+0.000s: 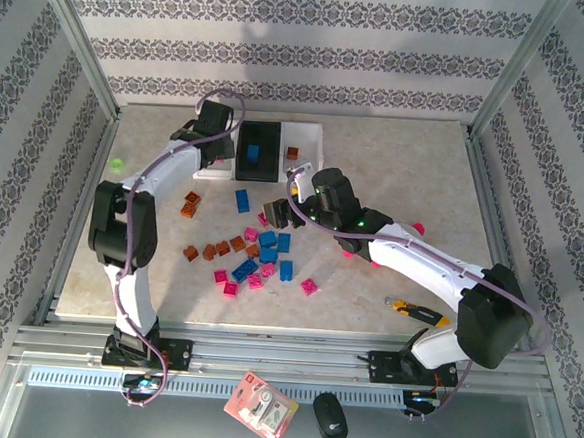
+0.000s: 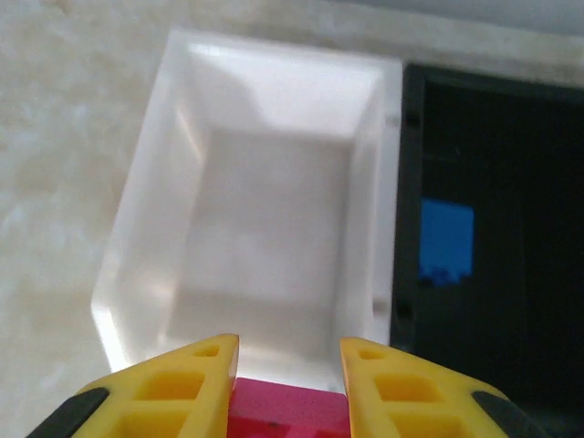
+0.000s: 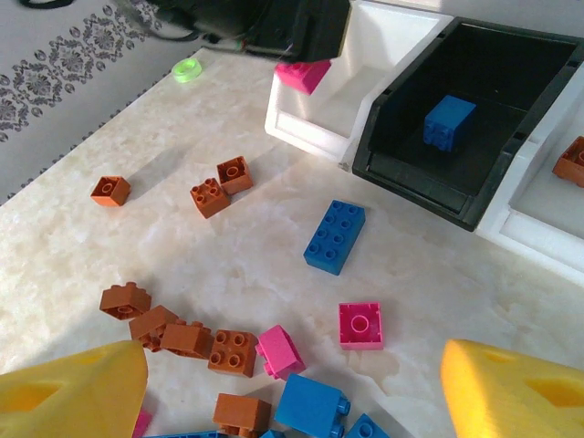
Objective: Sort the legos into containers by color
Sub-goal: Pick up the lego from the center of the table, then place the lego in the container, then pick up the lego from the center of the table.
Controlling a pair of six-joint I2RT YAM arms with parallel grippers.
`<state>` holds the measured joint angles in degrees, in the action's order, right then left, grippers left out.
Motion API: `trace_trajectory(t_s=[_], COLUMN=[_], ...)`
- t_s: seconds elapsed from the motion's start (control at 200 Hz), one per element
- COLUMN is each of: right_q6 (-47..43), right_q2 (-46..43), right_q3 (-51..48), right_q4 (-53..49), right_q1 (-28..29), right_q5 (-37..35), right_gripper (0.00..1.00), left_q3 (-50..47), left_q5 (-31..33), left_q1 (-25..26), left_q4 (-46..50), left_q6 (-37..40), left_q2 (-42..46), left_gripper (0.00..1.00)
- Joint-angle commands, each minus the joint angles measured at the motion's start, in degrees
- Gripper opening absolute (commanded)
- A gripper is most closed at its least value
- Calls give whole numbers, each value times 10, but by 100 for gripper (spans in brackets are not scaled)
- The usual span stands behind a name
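My left gripper (image 2: 287,342) is shut on a magenta lego (image 2: 290,409) and hangs over the left white bin (image 2: 160,228) of the three joined containers; that bin looks bare inside. The black middle bin (image 3: 401,100) holds a blue brick (image 3: 449,121), and the right white bin (image 3: 538,219) holds an orange-brown one (image 3: 570,162). My right gripper (image 3: 292,365) is open above the scattered legos: a magenta brick lying studs-down (image 3: 360,326), a pink one (image 3: 278,351), a long blue one (image 3: 334,236) and several orange-brown ones. From above, the left gripper (image 1: 216,152) is at the bins and the right gripper (image 1: 275,213) over the pile.
A small green bit (image 1: 116,165) lies near the left edge. Neon pink pieces (image 1: 419,228) sit beside the right arm. A yellow-and-black tool (image 1: 414,310) lies at the front right. Metal frame posts and patterned walls ring the table (image 1: 395,176).
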<state>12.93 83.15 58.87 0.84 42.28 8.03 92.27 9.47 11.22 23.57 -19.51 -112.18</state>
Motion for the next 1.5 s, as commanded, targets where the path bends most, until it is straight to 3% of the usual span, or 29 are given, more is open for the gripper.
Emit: trace_trajectory(t_s=[0.0, 0.205, 0.315, 0.56, 0.64, 0.784, 1.159, 1.494], right_q6=[10, 8, 3, -9, -9, -5, 1, 27], right_q2=[2, -12, -16, -5, -7, -12, -39, 8], right_q3=[9, -5, -12, -12, -18, -27, -47, -17], right_q4=[20, 18, 17, 11, 13, 11, -35, -166], right_q1=[7, 7, 7, 3, 2, -3, -32, -35], right_q5=[-2, -11, -14, -3, -1, 8, -24, -46], right_gripper=[83, 84, 84, 84, 85, 85, 85, 86], left_q3=[59, 159, 207, 218, 191, 120, -209, -399], left_q5=[1, -38, -56, -74, -80, -76, -92, -54], left_q1=[-19, -36, -37, -36, -34, -23, 26, 123], left_q4=[24, 25, 36, 25, 12, -8, -131, -129], left_q6=[43, 87, 97, 79, 62, 48, 15, -3], left_q2=[-51, -138, -171, -126, -92, -17, 245, 416], left_gripper=[25, 26, 31, 87, 100, 99, 99, 99])
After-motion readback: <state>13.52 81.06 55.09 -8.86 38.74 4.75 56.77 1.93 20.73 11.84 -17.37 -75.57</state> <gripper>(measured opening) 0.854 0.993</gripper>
